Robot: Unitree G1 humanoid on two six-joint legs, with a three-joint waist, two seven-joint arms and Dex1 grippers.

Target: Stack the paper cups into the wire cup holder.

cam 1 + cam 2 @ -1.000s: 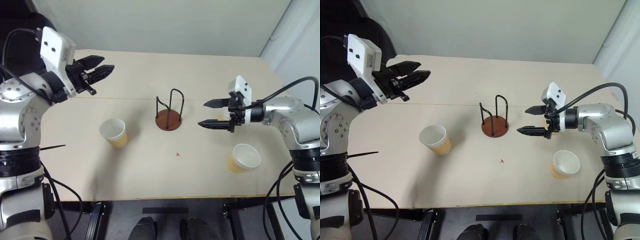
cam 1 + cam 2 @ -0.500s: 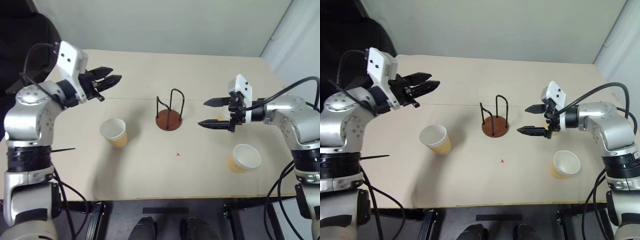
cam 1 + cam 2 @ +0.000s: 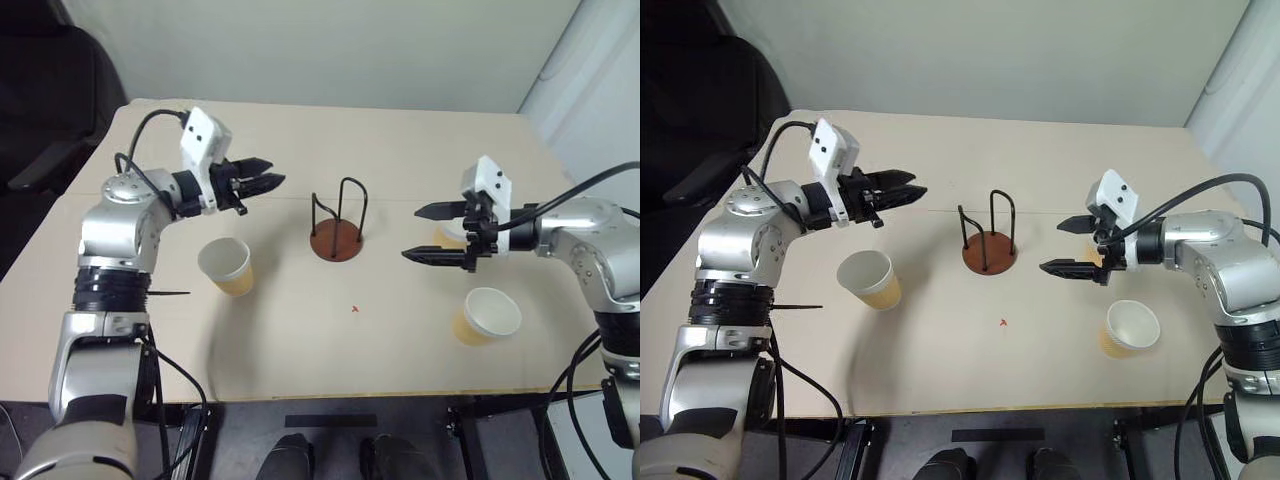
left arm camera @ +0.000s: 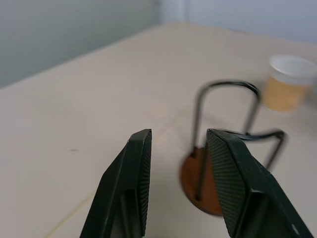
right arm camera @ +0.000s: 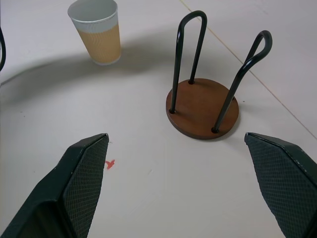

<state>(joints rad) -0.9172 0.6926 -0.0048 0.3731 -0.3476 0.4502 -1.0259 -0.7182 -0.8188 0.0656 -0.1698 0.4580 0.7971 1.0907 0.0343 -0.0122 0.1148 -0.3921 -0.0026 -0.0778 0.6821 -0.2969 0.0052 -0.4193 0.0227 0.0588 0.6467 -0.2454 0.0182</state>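
Note:
The wire cup holder (image 3: 337, 240) stands empty at the table's middle, a reddish-brown disc with two black wire loops. One paper cup (image 3: 227, 265) stands upright to its left. A second paper cup (image 3: 486, 316) stands at the front right. A third paper cup (image 4: 287, 82) stands behind my right gripper and is mostly hidden in the eye views. My left gripper (image 3: 270, 175) hovers above and behind the left cup, pointing at the holder, its fingers (image 4: 138, 168) slightly apart with nothing between them. My right gripper (image 3: 412, 234) hovers right of the holder, wide open and empty.
A small red mark (image 3: 355, 309) lies on the tabletop in front of the holder. The table's front edge (image 3: 350, 396) runs close to me. A dark chair (image 3: 45, 95) stands past the table's left side. A seam (image 3: 940, 212) crosses the table behind the holder.
My left arm has swung down and to the right, bringing its gripper from the far left toward the holder. The right gripper and the cups have stayed put.

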